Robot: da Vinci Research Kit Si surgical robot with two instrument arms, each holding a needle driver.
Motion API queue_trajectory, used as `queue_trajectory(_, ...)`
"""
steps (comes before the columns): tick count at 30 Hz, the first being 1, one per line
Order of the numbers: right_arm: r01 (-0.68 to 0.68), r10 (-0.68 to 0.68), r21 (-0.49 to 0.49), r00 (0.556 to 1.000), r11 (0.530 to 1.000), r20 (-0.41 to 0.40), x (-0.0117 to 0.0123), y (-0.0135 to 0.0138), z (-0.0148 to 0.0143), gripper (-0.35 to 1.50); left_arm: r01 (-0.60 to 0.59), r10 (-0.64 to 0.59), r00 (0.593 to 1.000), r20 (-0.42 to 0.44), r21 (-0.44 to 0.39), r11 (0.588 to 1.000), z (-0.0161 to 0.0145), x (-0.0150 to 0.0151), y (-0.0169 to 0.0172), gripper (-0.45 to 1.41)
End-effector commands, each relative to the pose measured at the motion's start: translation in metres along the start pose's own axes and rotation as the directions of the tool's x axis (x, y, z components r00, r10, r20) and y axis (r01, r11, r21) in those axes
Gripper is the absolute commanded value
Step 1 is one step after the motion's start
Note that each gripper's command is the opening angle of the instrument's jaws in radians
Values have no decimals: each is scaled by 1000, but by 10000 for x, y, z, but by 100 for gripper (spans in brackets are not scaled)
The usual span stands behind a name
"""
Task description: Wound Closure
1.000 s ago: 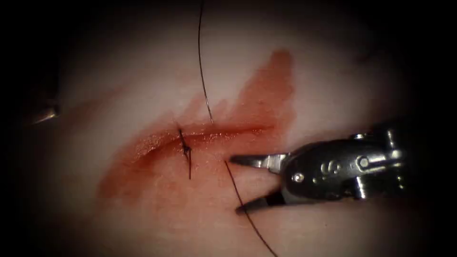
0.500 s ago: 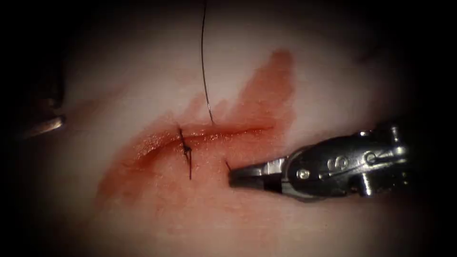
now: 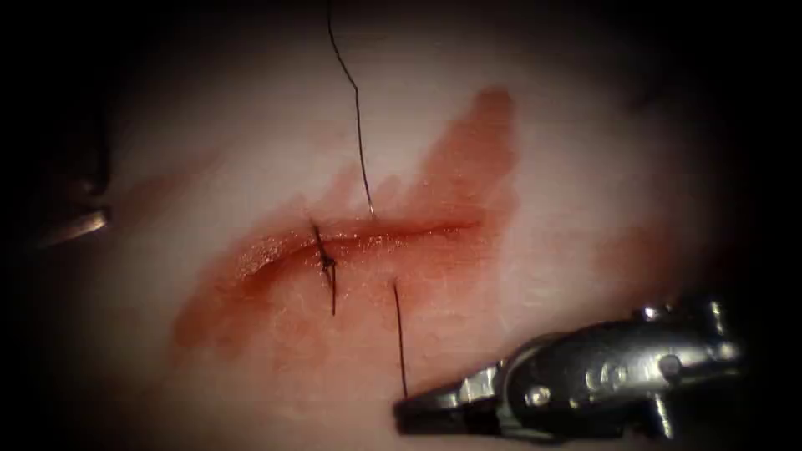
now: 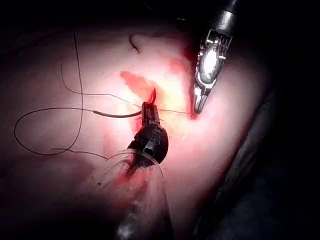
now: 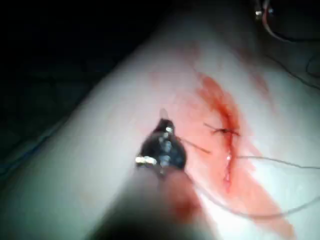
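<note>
Right tool's jaws [image 3: 407, 411]: closed tight on the thread [image 3: 399, 338], pinching it at the very tips; nothing else in the bite.
Thread in the grip: runs straight and taut from the jaw tips up to where it leaves the tissue [image 3: 585, 150], below the cut [image 3: 393, 227] and just right of the tied stitch [image 3: 326, 263].
Step in hand: pulling thread through. A second ago these jaws stood wide around the strand, half a second ago they had shut on it close to the tissue, and now the tool has drawn away straight down the view with a bare length of thread paid out behind it.
Far side of the cut: the same strand goes in at the upper edge and climbs away out of the light.
Left tool [image 4: 150, 114]: parked well off to the left of the cut; its jaws look clamped on the needle [image 4: 117, 114] near one end.
Needle: out of the tissue, held above the surface, thread trailing from its other end in loose loops.
Red fluid [image 3: 468, 150]: smeared along the cut and up to the right.
Next move calls for: by my reading, a steady pull along the strand's own line, gentle enough not to tear the edge or drag the slack into a snarl.
</note>
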Motion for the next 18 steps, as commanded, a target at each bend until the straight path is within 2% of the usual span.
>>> queue_trajectory(1,4,-4,22,1000,1000,-4,10,-12,8,-35,1,-1,1000,-1,-2,1000,6,-4,5,-45)
queue_trajectory(10,44,-48,205,999,978,12,34,-53,6,-35,0,0,1000,-2,-4,1000,4,-5,4,-45)
queue_trajectory(18,66,-68,300,998,952,-3,50,-76,-1,-35,-1,1,1000,0,-6,1000,3,-7,5,-45)
